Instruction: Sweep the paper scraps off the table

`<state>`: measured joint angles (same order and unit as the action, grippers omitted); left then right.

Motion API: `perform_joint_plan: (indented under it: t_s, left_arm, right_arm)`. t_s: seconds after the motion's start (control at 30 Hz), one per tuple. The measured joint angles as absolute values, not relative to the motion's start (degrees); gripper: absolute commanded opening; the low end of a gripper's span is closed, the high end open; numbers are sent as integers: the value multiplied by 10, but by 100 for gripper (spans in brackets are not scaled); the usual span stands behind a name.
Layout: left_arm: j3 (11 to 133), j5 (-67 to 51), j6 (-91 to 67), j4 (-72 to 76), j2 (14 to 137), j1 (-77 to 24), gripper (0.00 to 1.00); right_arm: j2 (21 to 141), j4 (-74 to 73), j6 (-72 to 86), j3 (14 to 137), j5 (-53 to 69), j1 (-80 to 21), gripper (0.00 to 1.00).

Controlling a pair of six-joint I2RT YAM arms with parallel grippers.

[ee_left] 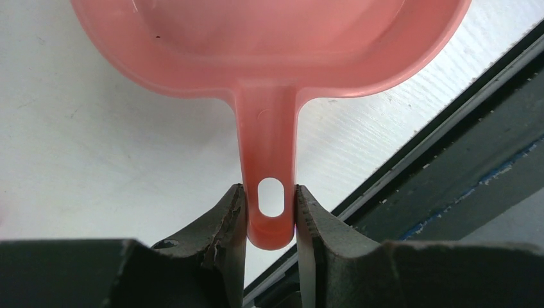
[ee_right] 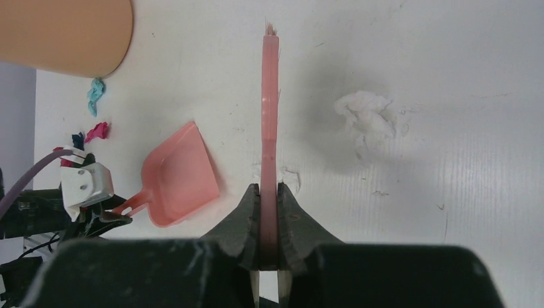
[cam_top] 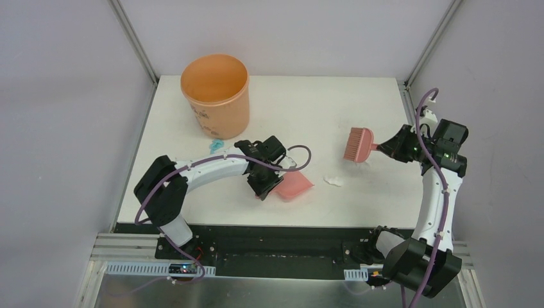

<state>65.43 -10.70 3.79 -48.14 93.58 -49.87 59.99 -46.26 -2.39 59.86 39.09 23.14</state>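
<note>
From above, your left pincer grips the pink dustpan and your right pincer the brush over the white table, grey walls around. The left wrist shows that dustpan empty where visible. The right wrist shows the paper scraps loose beside the orange bucket, far left: sweeping looks barely begun.

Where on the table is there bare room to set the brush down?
Widest patch: the far side of the table, between the orange bucket and the brush. A narrower strip along the front edge, right of the dustpan. Crowded: by the bucket's base, where paper scraps lie, and between dustpan and brush, where a white wad sits.
</note>
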Motion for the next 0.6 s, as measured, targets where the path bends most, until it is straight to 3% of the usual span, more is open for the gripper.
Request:
perform_joint_plan:
  t_s: [0.2,0.43,0.6]
  left_arm:
    - [654,-62,39,-467,957,-536,43]
    - [653,-28,38,-459,967,-580,47]
    - [649,-17,36,-456,967,-580,42]
  right_arm:
    - [600,-462,-14,594,404,231,0]
    - [597,-463,-12,591,413,231,0]
    - [585,-474,-29,591,411,231,0]
